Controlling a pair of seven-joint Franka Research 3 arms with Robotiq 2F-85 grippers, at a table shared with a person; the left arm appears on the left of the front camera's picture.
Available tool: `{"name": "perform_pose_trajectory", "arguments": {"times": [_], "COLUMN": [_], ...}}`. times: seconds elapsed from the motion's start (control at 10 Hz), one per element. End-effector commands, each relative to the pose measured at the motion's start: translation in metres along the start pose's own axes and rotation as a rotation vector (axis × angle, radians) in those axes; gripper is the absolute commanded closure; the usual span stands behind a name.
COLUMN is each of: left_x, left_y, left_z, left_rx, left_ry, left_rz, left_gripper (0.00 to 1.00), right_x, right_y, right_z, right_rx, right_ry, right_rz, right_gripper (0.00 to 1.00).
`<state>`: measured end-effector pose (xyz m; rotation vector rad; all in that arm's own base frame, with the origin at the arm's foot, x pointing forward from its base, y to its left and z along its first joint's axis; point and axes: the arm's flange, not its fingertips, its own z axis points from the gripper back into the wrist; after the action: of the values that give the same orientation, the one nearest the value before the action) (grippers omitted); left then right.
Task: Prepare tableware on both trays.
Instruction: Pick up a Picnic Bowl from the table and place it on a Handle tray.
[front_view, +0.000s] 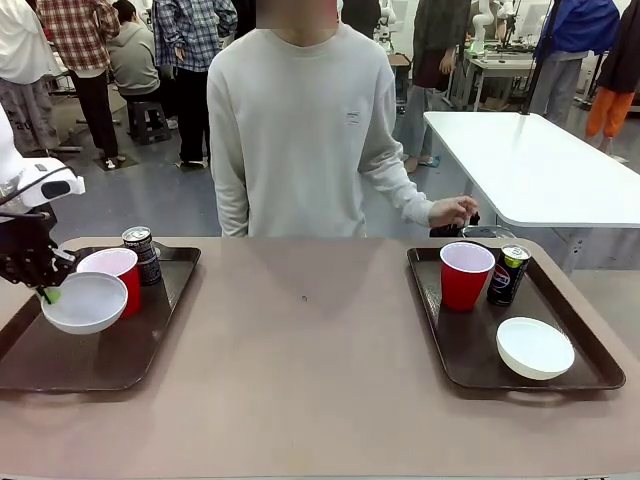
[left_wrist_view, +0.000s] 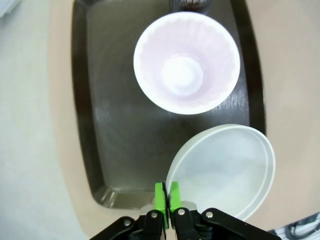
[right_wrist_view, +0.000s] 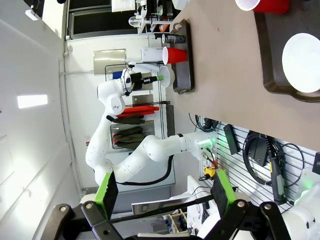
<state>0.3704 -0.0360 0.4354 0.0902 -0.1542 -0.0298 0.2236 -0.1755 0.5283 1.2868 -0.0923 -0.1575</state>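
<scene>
Left hand (left_wrist_view: 167, 196): pads pinching the rim of a white bowl (front_view: 84, 302), holding it over the left tray (front_view: 95, 360).
Right hand (right_wrist_view: 165, 189): fingers standing wide apart, gripping nothing.
Right tray (front_view: 450, 345): carrying cup, can, bowl.

Robotics lab: white work tables (front_view: 540, 160), standing onlookers (front_view: 190, 60).
</scene>
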Motion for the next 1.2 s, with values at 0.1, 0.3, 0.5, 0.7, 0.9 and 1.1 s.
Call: {"name": "perform_pose_trajectory", "arguments": {"times": [0.1,0.3,0.5,0.7,0.9,1.1], "left_x": [-0.018,-0.014,-0.013,-0.013,-0.013,-0.014], "left_y": [0.001,0.003,0.003,0.003,0.002,0.000], "left_z": [-0.041,-0.059,-0.063,-0.054,-0.041,-0.015], "left_rx": [0.047,0.038,0.014,0.001,-0.021,-0.118], "left_ry": [0.104,0.119,0.127,0.099,0.068,-0.025], "left_rz": [0.023,0.044,0.055,0.053,0.042,0.003], "left_gripper": [0.96,0.96,0.70,0.11,0.00,0.45], "right_x": [0.000,0.000,0.000,0.000,0.000,0.000], "right_y": [-0.001,-0.001,-0.001,-0.001,-0.001,-0.001], "right_z": [-0.001,-0.001,-0.001,-0.001,-0.001,-0.001], "right_rx": [0.026,0.026,0.026,0.026,0.026,0.026], "right_ry": [-0.003,-0.003,-0.003,-0.003,-0.003,-0.003], "right_rz": [0.018,0.018,0.018,0.018,0.018,0.018], "right_gripper": [0.00,0.00,0.00,0.00,0.00,0.00]}}
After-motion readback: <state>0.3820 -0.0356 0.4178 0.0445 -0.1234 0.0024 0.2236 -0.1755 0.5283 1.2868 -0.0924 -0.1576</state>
